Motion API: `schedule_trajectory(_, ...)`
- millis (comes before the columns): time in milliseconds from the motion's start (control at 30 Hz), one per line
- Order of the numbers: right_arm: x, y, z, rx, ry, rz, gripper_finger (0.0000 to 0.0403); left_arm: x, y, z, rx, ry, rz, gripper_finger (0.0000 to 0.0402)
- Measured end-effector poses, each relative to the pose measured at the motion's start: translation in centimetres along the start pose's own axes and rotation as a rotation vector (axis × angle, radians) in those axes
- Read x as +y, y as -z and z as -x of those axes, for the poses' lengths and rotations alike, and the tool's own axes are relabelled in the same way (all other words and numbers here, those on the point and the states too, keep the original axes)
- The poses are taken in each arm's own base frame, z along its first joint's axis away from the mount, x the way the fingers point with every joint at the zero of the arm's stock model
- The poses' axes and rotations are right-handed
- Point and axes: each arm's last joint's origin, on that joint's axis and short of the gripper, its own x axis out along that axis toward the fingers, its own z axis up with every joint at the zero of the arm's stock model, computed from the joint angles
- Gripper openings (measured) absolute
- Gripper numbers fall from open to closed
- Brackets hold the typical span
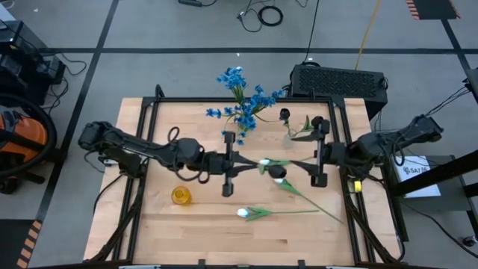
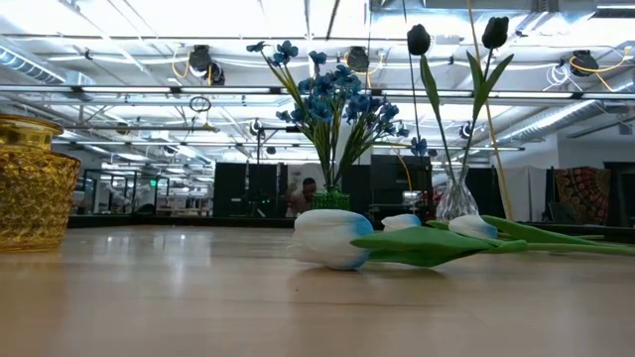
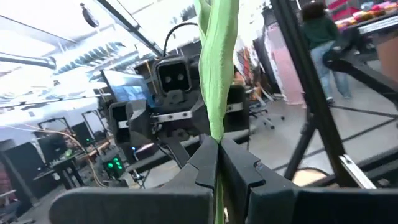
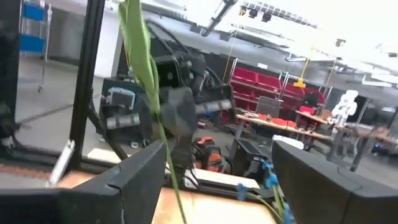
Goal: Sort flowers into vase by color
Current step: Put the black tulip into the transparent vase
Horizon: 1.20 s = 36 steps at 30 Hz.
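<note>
left gripper (image 3: 219, 163) clenched on black tulip's (image 1: 267, 163) stem | right gripper (image 4: 219, 169) jaws wide apart, stem beside one finger (image 4: 134, 174), not gripped

flowers (image 1: 243, 101) in vases at table (image 1: 157, 224) rear, tulips (image 1: 258, 213) lying nearer front

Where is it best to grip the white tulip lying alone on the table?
Probably the thin stem, about midway, coming straight down from above. The white tulip lies flat on the table, and its bloom looks easy to crush.
</note>
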Motion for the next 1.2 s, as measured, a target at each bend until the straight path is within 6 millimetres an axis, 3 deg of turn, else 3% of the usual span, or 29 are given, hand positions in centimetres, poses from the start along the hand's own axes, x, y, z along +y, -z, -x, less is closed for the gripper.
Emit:
schedule_trajectory(400, 2.7, 0.1, -5.3, 0.13, -0.045, -0.035, 0.0283, -0.1, 0.8, -2.5, -0.038, -0.025, -0.001, 0.0012)
schedule_trajectory(833, 3.1, -0.2, -5.8, 0.097, -0.091, -0.068, 0.0277, -0.3, 1.4, -2.4, 0.023, 0.005, 0.0, 0.0012)
schedule_trajectory(967, 3.2, -0.2, -5.9, 0.096, -0.09, -0.073, 0.0246, -0.3, 1.4, -2.4, 0.022, 0.005, 0.0, 0.0012)
schedule_trajectory(1200, 3.6, 0.4, -6.5, 0.109, -0.092, -0.063, 0.015, -0.3, 1.4, -2.4, 0.023, 0.005, 0.001, 0.0012)
